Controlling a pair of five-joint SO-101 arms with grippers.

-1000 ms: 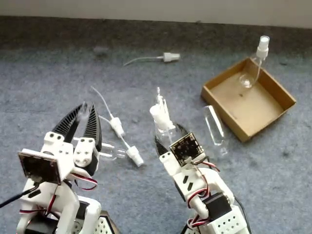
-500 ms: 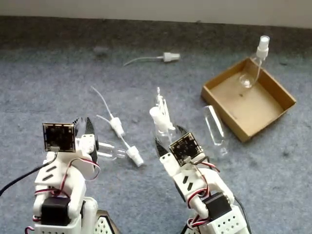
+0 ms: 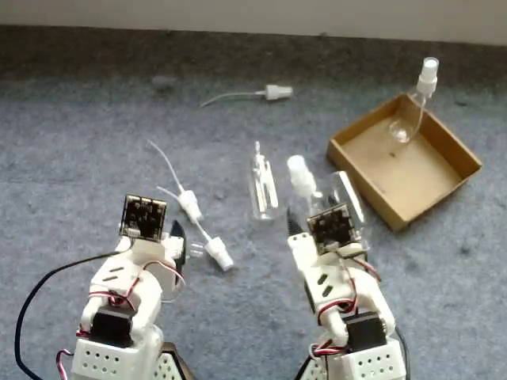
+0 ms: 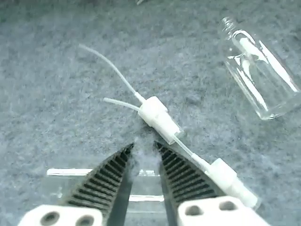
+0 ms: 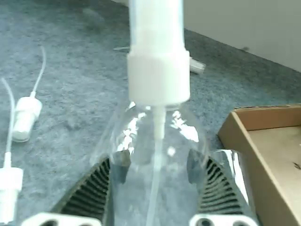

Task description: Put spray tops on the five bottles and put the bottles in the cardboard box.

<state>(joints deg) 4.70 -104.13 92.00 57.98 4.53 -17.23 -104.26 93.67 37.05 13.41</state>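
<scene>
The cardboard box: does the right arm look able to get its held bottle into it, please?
Probably yes. The right gripper is shut on the capped bottle, and the cardboard box lies open close by; only a bare bottle lies on the carpet between, low enough to pass over.

One cardboard box [image 3: 412,170] and five clear bottles: two wear spray tops, the boxed bottle [image 3: 404,127] and the held bottle [image 5: 136,141]; three are uncapped, the centre bottle [image 3: 263,190], the box-side bottle [image 3: 348,204] and the near bottle [image 4: 61,183]. Three loose spray tops: far top [image 3: 277,93], middle top [image 3: 190,204], near top [image 3: 218,253]. Two arms.
</scene>
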